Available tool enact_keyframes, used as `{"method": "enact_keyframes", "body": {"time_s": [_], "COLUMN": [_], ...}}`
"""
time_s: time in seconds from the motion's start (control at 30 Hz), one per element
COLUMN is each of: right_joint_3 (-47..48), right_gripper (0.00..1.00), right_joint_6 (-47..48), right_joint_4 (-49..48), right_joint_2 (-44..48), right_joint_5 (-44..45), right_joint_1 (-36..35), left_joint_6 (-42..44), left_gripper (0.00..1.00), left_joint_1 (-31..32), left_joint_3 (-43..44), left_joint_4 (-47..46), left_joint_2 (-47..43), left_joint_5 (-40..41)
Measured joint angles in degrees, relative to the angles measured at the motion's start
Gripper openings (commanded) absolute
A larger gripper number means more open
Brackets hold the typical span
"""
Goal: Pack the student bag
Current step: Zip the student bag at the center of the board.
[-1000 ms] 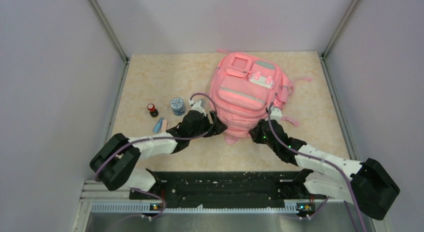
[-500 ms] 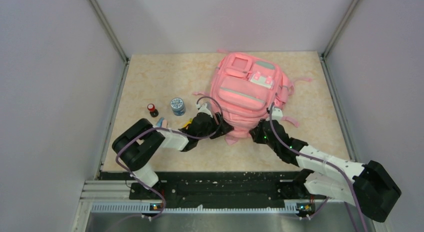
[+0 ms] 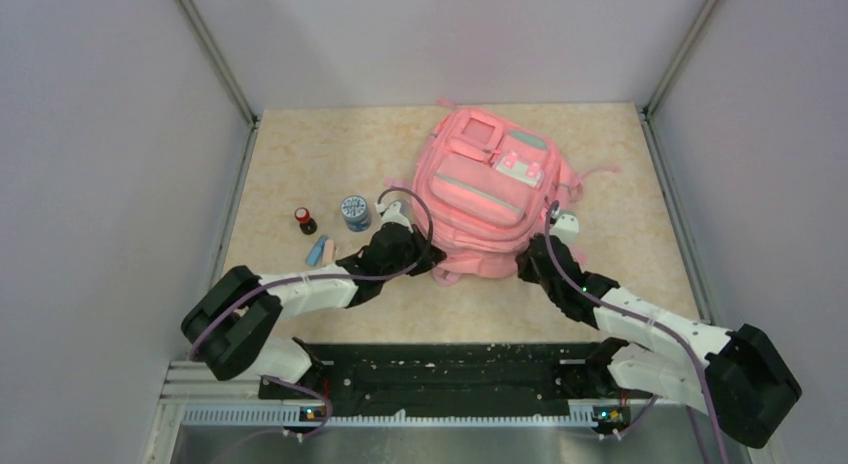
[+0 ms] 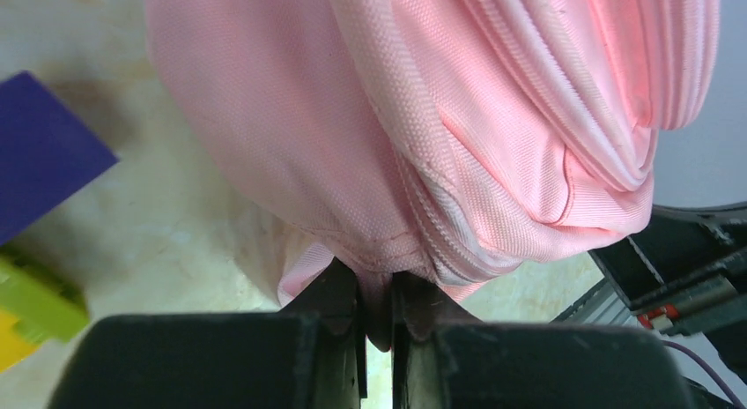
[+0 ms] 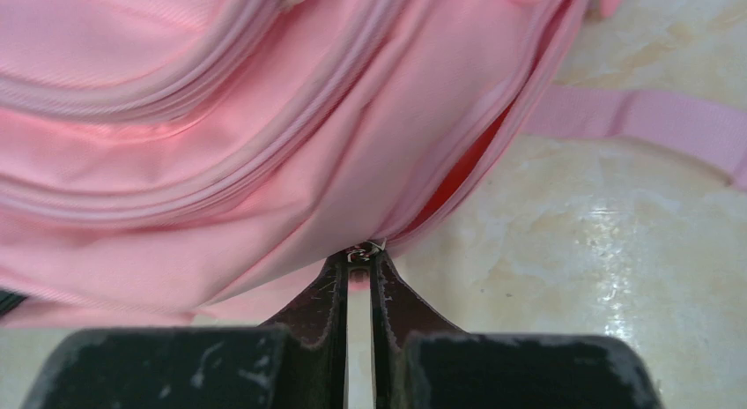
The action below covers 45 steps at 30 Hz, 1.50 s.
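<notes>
1. The table (image 3: 300, 154) has a pale marbled top, and grey walls close it in on three sides.
2. The student bag (image 3: 480, 194) lies on its back, right of the middle and towards the far end of the table. Its front pockets and white buckles face up. One pink strap (image 5: 652, 114) trails flat on the tabletop at its right side.
3. Both arms reach in from the near edge to the bag's near end, the left arm (image 3: 300, 289) to its left corner and the right arm (image 3: 640, 319) to its right corner.
4. The left gripper (image 4: 376, 294) is clamped on the bag. Its fingers are pinched together over a fold of pink fabric at the bottom seam.
5. The right gripper (image 5: 359, 270) has its fingers drawn almost together, nipping the small metal zip pull (image 5: 361, 250). Just above the pull the zip gapes, showing a darker orange-red inside.
6. To the left of the bag stands a jar (image 3: 354, 212) with a blue patterned lid.
7. A purple block (image 4: 44, 162) and a green and yellow piece (image 4: 31, 308) show in the left wrist view, on the table beside the bag.
8. A blue and pink stick (image 3: 319, 251) lies near the left arm.
9. A little dark bottle (image 3: 305, 221) with a red top stands just left of the jar.
</notes>
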<state>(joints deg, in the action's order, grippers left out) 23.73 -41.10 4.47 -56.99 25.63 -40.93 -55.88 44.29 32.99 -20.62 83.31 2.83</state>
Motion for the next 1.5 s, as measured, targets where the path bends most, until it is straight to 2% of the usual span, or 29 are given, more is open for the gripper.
{"method": "enact_keyframes", "body": {"time_s": [0.33, 0.7, 0.87, 1.07, 1.33, 1.5], "right_joint_3": [0.6, 5.9, 7.3, 8.4, 13.6, 17.8], "right_gripper": [0.00, 0.00, 0.00, 0.00, 0.00, 0.00], "right_joint_6": [1.8, 4.9, 7.1, 11.2, 15.8, 17.8], "right_joint_4": [-3.6, -10.6, -12.6, -13.4, -12.0, -12.4], "right_joint_2": [-6.0, -19.4, -21.3, -21.9, -24.5, -28.0], "right_joint_5": [-3.4, -13.0, -16.7, -26.0, -28.7, -23.5], "right_joint_1": [8.6, 17.6, 20.1, 26.1, 32.2, 37.2], "left_joint_6": [5.5, 10.5, 12.5, 15.4, 19.5, 22.5], "left_gripper": [0.00, 0.00, 0.00, 0.00, 0.00, 0.00], "left_joint_1": [-3.9, -8.4, -9.2, -9.6, -10.4, -11.4], "left_joint_3": [-0.9, -2.3, -2.3, -2.4, -2.6, -2.6], "left_joint_4": [12.0, 13.8, 13.7, 13.9, 15.6, 19.4], "left_joint_2": [-11.6, -14.2, -14.2, -14.2, -14.4, -14.6], "left_joint_5": [-1.4, -7.2, -8.2, -8.5, -8.4, -7.9]}}
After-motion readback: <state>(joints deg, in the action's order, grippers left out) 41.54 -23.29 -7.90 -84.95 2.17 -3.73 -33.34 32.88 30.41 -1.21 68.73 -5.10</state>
